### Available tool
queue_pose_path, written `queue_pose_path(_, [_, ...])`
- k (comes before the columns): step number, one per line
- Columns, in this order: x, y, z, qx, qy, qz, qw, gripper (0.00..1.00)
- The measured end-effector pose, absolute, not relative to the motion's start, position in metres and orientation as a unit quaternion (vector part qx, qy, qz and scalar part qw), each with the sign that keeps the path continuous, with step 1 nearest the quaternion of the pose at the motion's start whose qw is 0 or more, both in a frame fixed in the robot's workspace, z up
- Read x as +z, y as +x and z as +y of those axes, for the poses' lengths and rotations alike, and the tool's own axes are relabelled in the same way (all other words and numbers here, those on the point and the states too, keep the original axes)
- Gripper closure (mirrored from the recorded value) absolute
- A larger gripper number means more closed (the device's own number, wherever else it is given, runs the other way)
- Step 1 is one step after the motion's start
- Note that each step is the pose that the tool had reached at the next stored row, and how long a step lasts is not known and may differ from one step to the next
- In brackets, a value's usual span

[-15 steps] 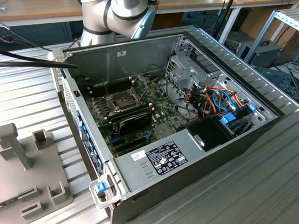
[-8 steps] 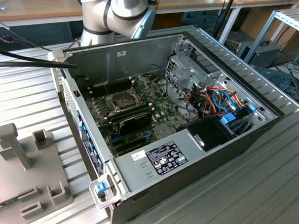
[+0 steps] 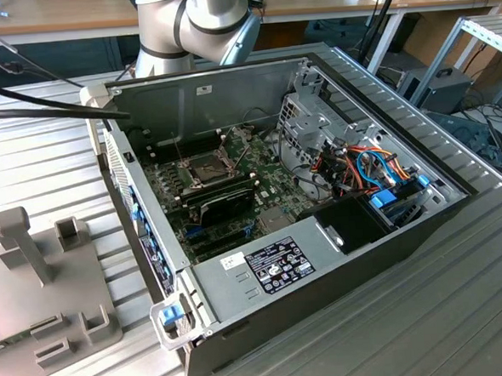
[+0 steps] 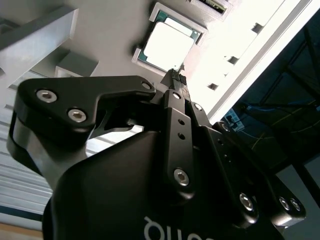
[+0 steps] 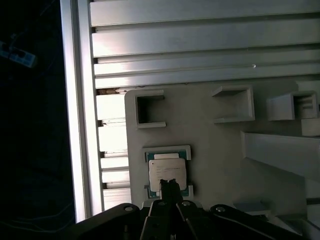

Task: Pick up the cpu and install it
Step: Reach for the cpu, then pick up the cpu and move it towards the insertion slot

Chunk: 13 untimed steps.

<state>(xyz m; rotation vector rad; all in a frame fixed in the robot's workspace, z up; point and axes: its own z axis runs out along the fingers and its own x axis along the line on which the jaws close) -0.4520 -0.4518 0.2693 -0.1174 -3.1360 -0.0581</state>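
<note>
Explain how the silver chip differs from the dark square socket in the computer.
The cpu has a pale silver top; the socket is dark with a metal frame. The cpu lies on the grey plate; the socket sits on the green motherboard. Both are square and lie flat.

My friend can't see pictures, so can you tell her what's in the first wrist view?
A small silver cpu lies flat in its seat on a grey fixture plate, with the black gripper at one edge of it. Other raised holders stand on the plate, which rests on a ribbed metal table.
</note>
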Motion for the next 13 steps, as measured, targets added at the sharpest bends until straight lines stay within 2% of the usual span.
queue_pose_path(13, [0.2687, -0.4518, -0.4518, -0.017, -0.037, -0.999, 0.001, 0.89])
